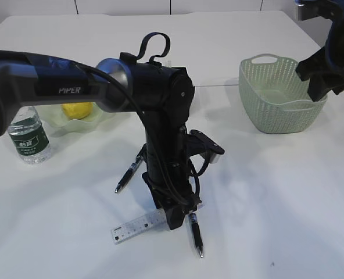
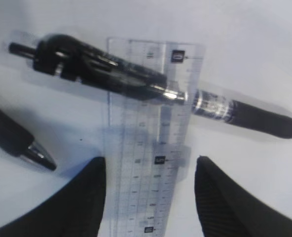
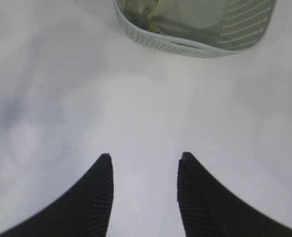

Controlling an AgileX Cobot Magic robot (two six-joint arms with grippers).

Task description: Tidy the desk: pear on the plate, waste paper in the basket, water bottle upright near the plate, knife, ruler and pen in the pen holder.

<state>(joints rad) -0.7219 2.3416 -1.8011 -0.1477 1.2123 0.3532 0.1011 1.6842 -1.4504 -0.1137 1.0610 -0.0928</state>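
My left gripper (image 1: 175,218) (image 2: 151,160) reaches down to the desk (image 1: 276,192) and stands open astride the translucent ruler (image 1: 138,225) (image 2: 151,148). Its left finger (image 2: 82,197) is almost at the ruler's edge, and the right one (image 2: 225,197) is apart from it. A black pen (image 1: 195,232) (image 2: 111,69) lies across the ruler's far end. A second pen (image 1: 130,171) (image 2: 18,140) lies to the left. The pear (image 1: 78,109) sits on the plate (image 1: 105,119), with the water bottle (image 1: 29,136) upright beside it. My right gripper (image 1: 317,87) (image 3: 145,158) hangs open and empty by the basket (image 1: 279,96) (image 3: 195,29). Knife and pen holder are out of view.
The left arm's dark body (image 1: 160,116) stands over the middle of the desk and hides what lies behind it. A yellowish bit (image 3: 153,22), maybe waste paper, shows inside the basket's wall.
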